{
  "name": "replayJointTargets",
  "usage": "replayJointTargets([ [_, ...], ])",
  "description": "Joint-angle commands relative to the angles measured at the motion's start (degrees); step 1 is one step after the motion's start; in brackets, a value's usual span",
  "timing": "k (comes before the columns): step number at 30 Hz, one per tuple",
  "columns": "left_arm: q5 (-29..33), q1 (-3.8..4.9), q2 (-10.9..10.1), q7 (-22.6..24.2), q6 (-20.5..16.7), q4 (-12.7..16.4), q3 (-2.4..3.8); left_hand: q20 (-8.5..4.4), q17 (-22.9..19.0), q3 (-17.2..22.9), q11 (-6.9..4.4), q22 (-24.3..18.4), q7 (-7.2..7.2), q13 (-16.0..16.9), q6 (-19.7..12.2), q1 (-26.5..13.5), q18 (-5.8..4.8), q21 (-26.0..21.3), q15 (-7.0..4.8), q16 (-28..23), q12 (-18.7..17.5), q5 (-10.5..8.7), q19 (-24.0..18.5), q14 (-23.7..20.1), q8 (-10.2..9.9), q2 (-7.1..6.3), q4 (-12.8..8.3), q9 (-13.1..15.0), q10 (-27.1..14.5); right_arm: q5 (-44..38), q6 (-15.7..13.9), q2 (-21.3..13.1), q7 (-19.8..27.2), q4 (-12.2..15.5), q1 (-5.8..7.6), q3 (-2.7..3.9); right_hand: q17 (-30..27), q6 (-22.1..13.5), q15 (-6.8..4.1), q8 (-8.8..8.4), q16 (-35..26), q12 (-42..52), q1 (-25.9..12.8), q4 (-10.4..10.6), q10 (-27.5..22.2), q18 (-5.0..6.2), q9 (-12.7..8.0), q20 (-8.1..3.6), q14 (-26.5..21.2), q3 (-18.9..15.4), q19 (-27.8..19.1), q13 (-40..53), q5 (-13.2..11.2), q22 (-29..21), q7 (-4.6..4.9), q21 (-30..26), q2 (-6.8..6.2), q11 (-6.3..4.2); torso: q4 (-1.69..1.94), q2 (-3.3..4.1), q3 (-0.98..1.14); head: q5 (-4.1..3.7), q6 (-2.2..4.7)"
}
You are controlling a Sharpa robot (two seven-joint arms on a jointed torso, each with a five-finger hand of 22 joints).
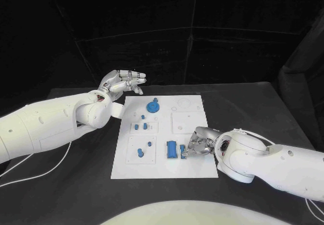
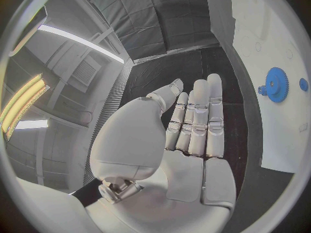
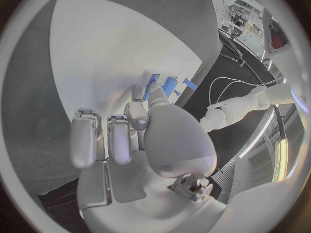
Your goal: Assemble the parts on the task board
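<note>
A: Report the position of the task board point(image 1: 195, 164).

B: The white task board lies flat in the middle of the black table point(image 1: 270, 108), long axis running from the near edge to the far edge.

A: Parts on the board?

B: A blue gear point(image 1: 154, 106) stands near the far left corner of the board. The left wrist view shows the same gear point(image 2: 277, 84), with a small blue round piece point(image 2: 303, 84) close beside it. Small blue pegs point(image 1: 140, 125) sit along the left side at mid-length. Two blue pegs sit in a square recess near the near left corner. A blue rectangular block point(image 1: 171, 149) stands near the middle of the near half, with a narrow blue piece point(image 1: 183, 151) just beside it toward the right edge.

A: Left hand status?

B: The left hand point(image 1: 123, 83) is raised off the far left corner of the board, over the table, apart from every part. The left wrist view shows the palm bare and the fingers point(image 2: 197, 119) extended side by side. It grasps nothing; it is released.

A: Right hand status?

B: The right hand point(image 1: 201, 143) is raised over the near right part of the board, fingertips at the narrow blue piece. In the right wrist view, blue pieces point(image 3: 162, 85) show just past the fingertips point(image 3: 137, 114), partly hidden. Whether the hand grasps a piece, I cannot tell.
</note>
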Motion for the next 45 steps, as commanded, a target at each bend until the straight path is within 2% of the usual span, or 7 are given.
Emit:
replayJointTargets([
  [1,0.1,0.09,0.0,0.3,0.5,0.0,0.05,-0.04,-0.1,0.1,-0.07,-0.1,0.13,-0.1,-0.3,0.0,0.74,-0.3,0.1,0.4,0.3,0.25,-0.3,-0.3,0.2,0.13,-0.3,-0.1,-0.4,-0.7,-1.7,-0.4,1.7,0.4,0.04,0.01,6.5,0.0,-0.05,-0.52,-0.1,-0.8,-2.6,1.4,0.0,-0.76,0.1,-0.07,4.4,-1.3,0.8,-0.3,1.0,2.1,0.23,0.0,-0.58,0.3,0.0,-0.06,0.06,-0.02,0.22],
  [15,1.8,0.05,0.1,1.0,0.6,-0.4,-0.12,0.09,-0.7,-0.2,-0.04,-0.3,0.13,0.0,-0.6,-0.7,0.72,-0.7,0.23,0.1,0.7,0.23,-0.7,-0.8,0.4,0.18,-0.1,-0.1,-0.6,26.1,-10.4,-3.3,33.4,-4.6,3.43,0.35,-8.5,-6.3,1.59,-4.69,-11.8,-27.7,2.4,0.2,-11.0,2.62,-1.0,1.36,0.5,-2.1,-6.5,-19.2,2.4,-14.9,2.86,-11.7,1.05,2.42,-0.07,-1.39,-0.49,-0.92,4.96],
  [24,6.2,-0.11,1.4,2.0,2.0,-3.8,-0.92,1.73,-9.6,-0.7,-0.05,-7.8,-0.36,-0.5,-0.2,-3.5,0.82,-11.4,1.52,-16.6,-1.7,0.0,-7.0,-5.3,1.4,-0.1,1.8,-0.2,2.1,51.9,-9.5,2.8,53.4,-23.0,7.51,1.23,-44.7,-8.6,6.22,-8.43,-54.5,-51.2,10.0,-2.2,-17.4,7.43,-3.3,4.95,-12.5,-0.4,-21.2,-42.8,-0.8,-49.8,6.75,-46.8,4.69,6.31,-0.22,-3.97,-1.3,-1.12,10.17],
  [37,9.6,-1.46,6.6,4.3,1.8,-12.9,-1.04,6.23,-18.0,-5.3,1.56,-23.0,-0.93,-0.4,0.3,-3.9,0.93,-28.0,5.25,-42.7,-15.4,0.18,-12.1,-4.9,-3.9,0.12,4.2,-0.3,7.4,60.5,-1.0,13.8,62.2,-41.8,8.17,2.56,-65.2,-12.1,11.48,-9.01,-80.6,-57.3,7.6,-7.0,-19.1,7.05,-10.9,11.34,-20.8,-0.4,-25.3,-62.0,-2.3,-67.3,8.26,-71.9,4.51,10.23,0.32,-5.37,-0.77,-0.49,14.23],
  [38,7.1,-1.43,6.2,2.0,1.6,-12.2,-1.08,1.7,-19.8,-10.4,-1.4,-27.7,-3.78,-3.9,-16.1,-25.8,-2.23,-30.0,2.54,-46.2,-18.4,-3.05,-25.8,-21.9,-6.0,3.7,5.4,-3.9,-10.0,56.0,-5.2,13.1,57.2,-40.5,8.05,2.5,-67.4,-28.2,9.3,-12.63,-84.7,-61.0,-17.3,-7.8,-37.4,3.32,-12.8,7.56,-40.0,3.1,-43.4,-63.5,-4.4,-69.1,4.82,-74.5,2.37,7.67,0.18,-5.16,-0.97,-0.71,13.54],
  [43,6.8,-1.91,5.9,2.1,-0.1,-10.8,-0.67,0.28,-24.8,-12.6,-2.26,-30.0,-5.03,-3.9,-21.9,-33.5,-3.21,-31.3,1.97,-48.5,-20.2,-3.05,-30.9,-27.9,-7.1,3.7,5.4,-3.9,-16.0,57.4,-6.9,12.5,57.9,-38.7,7.64,2.54,-69.2,-33.9,4.82,-12.63,-84.7,-61.0,-26.5,-7.8,-43.9,3.29,-13.9,6.2,-46.2,4.4,-49.0,-64.9,-5.4,-70.4,3.74,-76.2,1.8,6.68,1.06,-5.69,-0.76,-0.92,12.74],
  [45,6.6,-2.31,5.6,2.2,-1.6,-9.6,-0.31,-0.41,-24.8,-13.4,-2.67,-30.8,-5.5,-3.9,-24.3,-36.6,-3.22,-31.6,1.61,-49.1,-20.6,-3.05,-32.9,-30.4,-7.4,3.7,5.4,-3.9,-18.5,58.6,-8.4,11.9,58.5,-37.3,7.29,2.57,-69.6,-36.4,4.82,-12.63,-84.7,-61.0,-30.2,-7.8,-46.7,2.62,-18.2,5.63,-49.0,4.9,-51.6,-69.0,-5.7,-70.7,3.26,-76.7,-2.25,6.28,1.75,-6.11,-0.6,-1.09,12.11],
])
